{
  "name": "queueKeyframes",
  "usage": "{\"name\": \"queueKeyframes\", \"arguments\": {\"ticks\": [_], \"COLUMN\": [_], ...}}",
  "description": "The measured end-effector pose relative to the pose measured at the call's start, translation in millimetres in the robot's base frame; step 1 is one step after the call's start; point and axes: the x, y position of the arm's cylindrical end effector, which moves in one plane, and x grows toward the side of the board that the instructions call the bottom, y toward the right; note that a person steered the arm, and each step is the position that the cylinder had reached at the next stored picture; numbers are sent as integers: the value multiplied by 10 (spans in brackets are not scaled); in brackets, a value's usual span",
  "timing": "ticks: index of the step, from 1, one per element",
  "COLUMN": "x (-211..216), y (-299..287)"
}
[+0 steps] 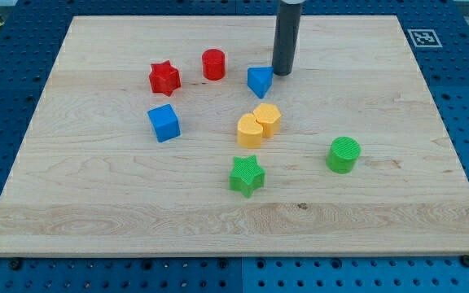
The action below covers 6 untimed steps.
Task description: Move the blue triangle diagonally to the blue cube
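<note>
The blue triangle [259, 81] lies on the wooden board at the view's upper middle. The blue cube [164, 123] sits lower and to the view's left of it. My tip [282, 72] is at the triangle's upper right edge, touching or almost touching it. The dark rod rises from there to the view's top edge.
A red star [164, 78] and a red cylinder [213, 63] lie left of the triangle. A yellow heart [250, 130] and a yellow hexagon [267, 119] sit just below it. A green star [247, 176] and a green cylinder [344, 155] lie lower. The board [381, 228] has a marker tag at its top right corner.
</note>
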Motion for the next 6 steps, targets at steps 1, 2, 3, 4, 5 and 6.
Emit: {"name": "queueKeyframes", "arguments": {"ticks": [1, 2, 3, 4, 5, 6], "x": [128, 231, 255, 255, 255, 300], "y": [-44, -200, -448, -521, -615, -845]}}
